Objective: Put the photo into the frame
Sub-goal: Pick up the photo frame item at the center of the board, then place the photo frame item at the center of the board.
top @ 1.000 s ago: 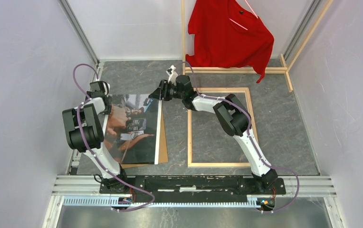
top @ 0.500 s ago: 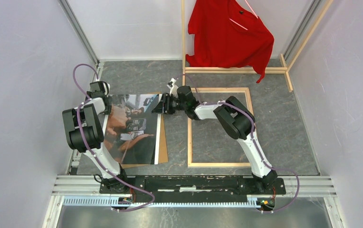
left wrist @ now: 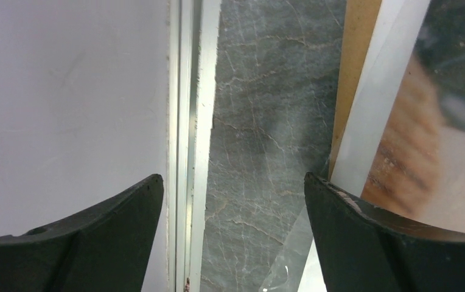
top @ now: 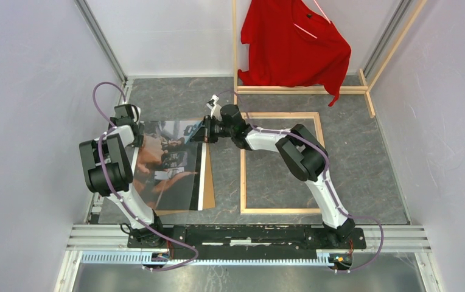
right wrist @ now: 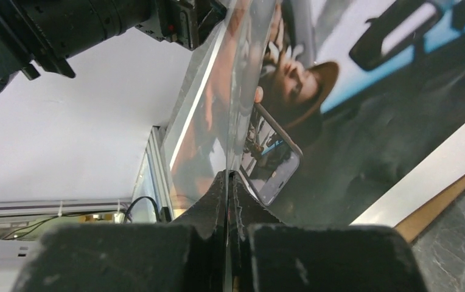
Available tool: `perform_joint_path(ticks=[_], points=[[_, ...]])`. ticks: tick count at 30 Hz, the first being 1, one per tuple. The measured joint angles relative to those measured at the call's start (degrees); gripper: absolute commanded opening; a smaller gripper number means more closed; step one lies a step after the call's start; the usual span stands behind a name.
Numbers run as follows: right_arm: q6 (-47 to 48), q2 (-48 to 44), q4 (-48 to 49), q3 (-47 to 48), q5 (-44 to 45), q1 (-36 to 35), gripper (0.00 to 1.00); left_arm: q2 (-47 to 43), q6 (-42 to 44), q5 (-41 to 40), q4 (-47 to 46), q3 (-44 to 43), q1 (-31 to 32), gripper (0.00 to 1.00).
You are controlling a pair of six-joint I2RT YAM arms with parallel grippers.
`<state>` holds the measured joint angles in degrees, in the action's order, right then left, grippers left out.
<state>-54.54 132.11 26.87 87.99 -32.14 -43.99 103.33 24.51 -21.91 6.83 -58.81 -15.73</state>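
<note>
The photo (top: pixel 169 161), dark with tan skin tones and a white strip on its right edge, lies flat at left on a brown backing board (top: pixel 209 190). The bare-wood frame (top: pixel 242 176) lies flat at right, with the table showing through it. My right gripper (top: pixel 201 135) is at the photo's far right corner. In the right wrist view it (right wrist: pixel 227 179) is shut on the edge of a thin clear sheet (right wrist: pixel 230 91) that stands over the photo (right wrist: pixel 352 91). My left gripper (left wrist: pixel 233 182) hangs open at the photo's far left corner, with bare table between its fingers.
A red shirt (top: pixel 294 45) hangs on a wooden rack (top: pixel 303 89) at the back. An aluminium rail (left wrist: pixel 187 121) and the white wall run close along my left gripper. A corner of the clear sheet (left wrist: pixel 291 261) shows beside the photo's white strip (left wrist: pixel 376 91).
My right gripper has moved a little toward the front at the photo's far right corner and shut on the clear sheet's edge. My left gripper has opened a little wider.
</note>
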Motion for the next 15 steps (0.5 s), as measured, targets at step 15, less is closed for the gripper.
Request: perform_joint_path(ticks=[15], points=[[20.55,-33.31,-32.35,-9.14,-3.76,17.46,0.00,-7.19,-0.04,11.28,23.10,-11.76,5.27,1.00]])
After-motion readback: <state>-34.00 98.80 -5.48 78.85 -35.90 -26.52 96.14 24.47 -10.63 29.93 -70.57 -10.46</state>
